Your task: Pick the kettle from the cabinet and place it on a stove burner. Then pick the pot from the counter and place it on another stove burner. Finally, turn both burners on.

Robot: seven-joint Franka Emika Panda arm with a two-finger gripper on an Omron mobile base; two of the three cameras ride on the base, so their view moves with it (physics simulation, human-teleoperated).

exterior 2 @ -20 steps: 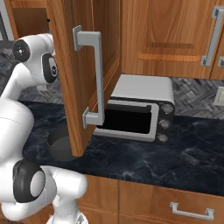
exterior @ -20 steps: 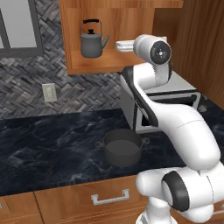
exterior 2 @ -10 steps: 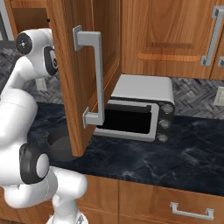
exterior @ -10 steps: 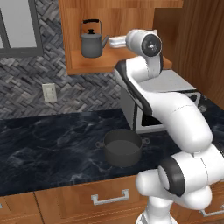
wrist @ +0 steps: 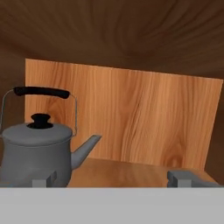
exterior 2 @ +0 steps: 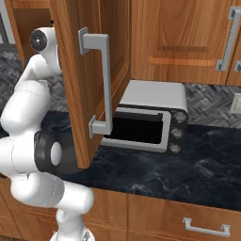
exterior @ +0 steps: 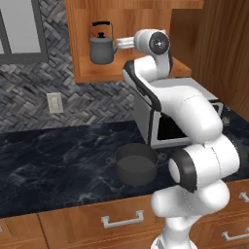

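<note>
The small dark grey kettle (exterior: 101, 46) stands upright on the shelf of the wooden cabinet (exterior: 97, 73), its spout toward the arm. My gripper (exterior: 118, 44) reaches into the niche just right of it, level with its body. In the hand view the kettle (wrist: 37, 153) sits at the left, in front of my left fingertip (wrist: 43, 181). Its spout points into the gap of my gripper (wrist: 113, 179), which is open and holds nothing. The wide dark pot (exterior: 136, 163) rests on the black counter (exterior: 58, 160), below the arm. The stove burners are out of view.
A silver toaster oven (exterior 2: 150, 120) stands on the counter (exterior 2: 197, 164) behind the arm. The open cabinet door (exterior 2: 80, 56) with its grey handle (exterior 2: 96, 84) hangs just right of the arm. A wall outlet (exterior: 54, 102) is on the tiled backsplash; drawers (exterior: 121, 221) lie below.
The arm has swung left and the hand has moved closer to the kettle, into the cabinet niche. The gripper stays open. Kettle and pot have not moved.
</note>
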